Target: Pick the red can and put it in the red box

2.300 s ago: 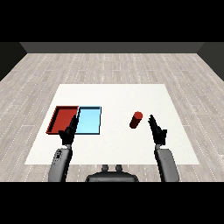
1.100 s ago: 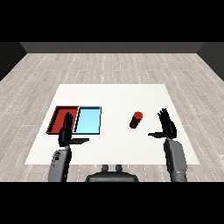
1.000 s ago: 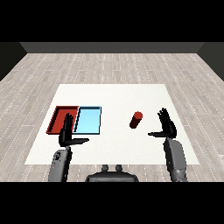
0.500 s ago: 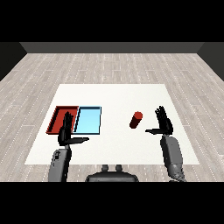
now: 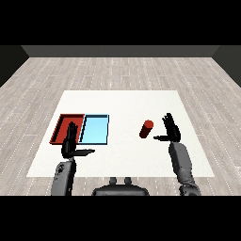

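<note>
On the white tabletop [image 5: 122, 101], the red can [image 5: 146, 129] stands at nine o'clock of the right hand [image 5: 172, 131], just beside its wide-spread fingers [image 5: 168, 120]. It looks rigid, light and smooth; curl round its middle. The red tray [image 5: 62, 127] lies well apart, beyond the open left hand [image 5: 71, 145].

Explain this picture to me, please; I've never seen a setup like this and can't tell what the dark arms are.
You are looking down from a humanoid robot's head. Its two grey forearms end in black hands: the left hand and the right hand, both open and holding nothing. On the white table lie a shallow red tray and a light blue tray, side by side. A small red can stands just left of the right hand, untouched.
</note>
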Motion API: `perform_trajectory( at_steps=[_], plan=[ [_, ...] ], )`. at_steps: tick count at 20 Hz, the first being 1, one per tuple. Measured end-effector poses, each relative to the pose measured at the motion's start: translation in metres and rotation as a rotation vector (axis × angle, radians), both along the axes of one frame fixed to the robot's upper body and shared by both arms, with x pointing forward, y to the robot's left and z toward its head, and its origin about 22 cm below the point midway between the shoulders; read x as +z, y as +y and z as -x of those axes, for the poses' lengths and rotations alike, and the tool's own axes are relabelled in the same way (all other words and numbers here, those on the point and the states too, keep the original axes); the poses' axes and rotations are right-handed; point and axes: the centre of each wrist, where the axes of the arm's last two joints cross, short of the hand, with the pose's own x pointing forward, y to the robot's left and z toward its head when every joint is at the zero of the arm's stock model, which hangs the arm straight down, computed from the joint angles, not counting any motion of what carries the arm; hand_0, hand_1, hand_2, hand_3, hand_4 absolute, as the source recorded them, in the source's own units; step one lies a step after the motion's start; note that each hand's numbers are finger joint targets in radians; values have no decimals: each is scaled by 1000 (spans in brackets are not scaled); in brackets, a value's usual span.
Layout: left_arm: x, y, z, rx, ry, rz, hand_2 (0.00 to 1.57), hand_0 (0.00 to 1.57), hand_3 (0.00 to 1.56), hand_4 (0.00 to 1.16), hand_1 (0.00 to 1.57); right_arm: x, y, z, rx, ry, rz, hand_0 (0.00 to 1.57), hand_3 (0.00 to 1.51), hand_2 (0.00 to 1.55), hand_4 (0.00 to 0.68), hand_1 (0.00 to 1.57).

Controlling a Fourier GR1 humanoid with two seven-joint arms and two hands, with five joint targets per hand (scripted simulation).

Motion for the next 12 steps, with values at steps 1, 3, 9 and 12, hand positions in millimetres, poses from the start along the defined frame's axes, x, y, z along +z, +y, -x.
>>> perform_trajectory(
  at_steps=[1,3,9,12],
  plan=[
    [1,0,-3,0,-2,1,0,0,0,0,0,0,3,-2,4,2,-3,0,0,0,0,0],
    [0,-1,-2,-4,-2,6,0,0,0,0,0,-5,8,-4,6,14,-16,0,0,0,0,0],
    [7,4,-2,-10,-3,22,0,0,0,0,0,-18,30,-7,14,29,-44,0,0,0,0,0],
    [4,-2,0,-11,-3,22,0,0,0,0,0,-23,31,-10,24,38,-57,0,0,0,0,0]
  ],
)
